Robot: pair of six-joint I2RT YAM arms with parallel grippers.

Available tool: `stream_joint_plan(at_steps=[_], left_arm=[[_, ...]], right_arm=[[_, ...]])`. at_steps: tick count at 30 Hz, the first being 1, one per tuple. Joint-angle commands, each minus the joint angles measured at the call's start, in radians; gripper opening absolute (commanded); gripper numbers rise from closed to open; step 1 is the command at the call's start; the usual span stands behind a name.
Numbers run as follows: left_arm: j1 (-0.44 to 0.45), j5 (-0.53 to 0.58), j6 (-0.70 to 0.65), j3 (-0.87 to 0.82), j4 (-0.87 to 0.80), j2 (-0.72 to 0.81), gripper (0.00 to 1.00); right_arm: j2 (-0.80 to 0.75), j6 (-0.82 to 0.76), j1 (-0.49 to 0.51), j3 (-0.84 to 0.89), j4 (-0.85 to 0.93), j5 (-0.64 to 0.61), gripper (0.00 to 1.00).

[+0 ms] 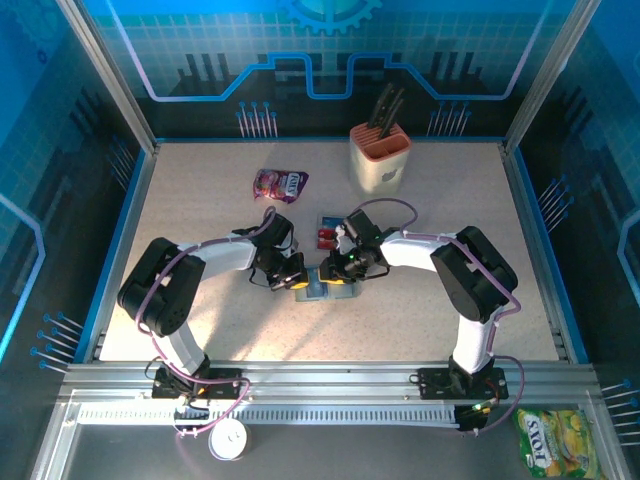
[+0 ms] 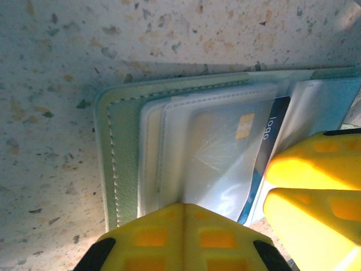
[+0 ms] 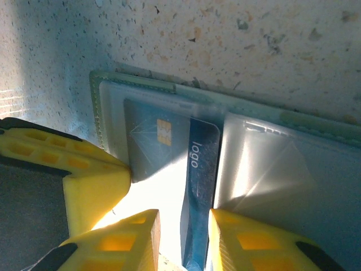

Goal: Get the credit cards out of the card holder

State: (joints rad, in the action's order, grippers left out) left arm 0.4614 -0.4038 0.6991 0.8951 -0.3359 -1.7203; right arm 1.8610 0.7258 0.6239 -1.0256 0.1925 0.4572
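My left gripper (image 2: 183, 217), clenched empty, rests on the left end of the holder (image 2: 125, 141), which lies open mid-table (image 1: 200, 200). My right gripper (image 3: 185, 223) straddles the blue card (image 3: 200, 161), which protrudes past its sleeve edge; I cannot tell whether it grips. The top view adds red cards (image 1: 327, 233) just beyond and bare surface either side.

Card holder (image 2: 121, 147) sage green, pale stitching, frosted clear sleeves. Blue card (image 3: 200, 164) dark blue, gold chip, white "logo" print. Loose cards (image 1: 327, 236) red and blue. Table (image 2: 56, 56) beige, brown-speckled. Pouch (image 1: 280, 182) purple. Knife block (image 1: 380, 165) beige, orange top, black handles. Right gripper (image 3: 181, 243) yellow.
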Motion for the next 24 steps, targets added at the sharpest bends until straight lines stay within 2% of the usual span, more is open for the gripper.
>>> stream_joint_plan(at_steps=[1,24], left_arm=[[0.006,0.053,-0.024,-0.001,-0.066,-0.036,0.0],[0.003,0.064,-0.03,-0.01,-0.069,-0.044,0.0]], right_arm=[[0.032,0.012,-0.012,0.012,-0.006,0.031,0.3],[0.029,0.006,-0.009,-0.005,0.079,-0.057,0.33]])
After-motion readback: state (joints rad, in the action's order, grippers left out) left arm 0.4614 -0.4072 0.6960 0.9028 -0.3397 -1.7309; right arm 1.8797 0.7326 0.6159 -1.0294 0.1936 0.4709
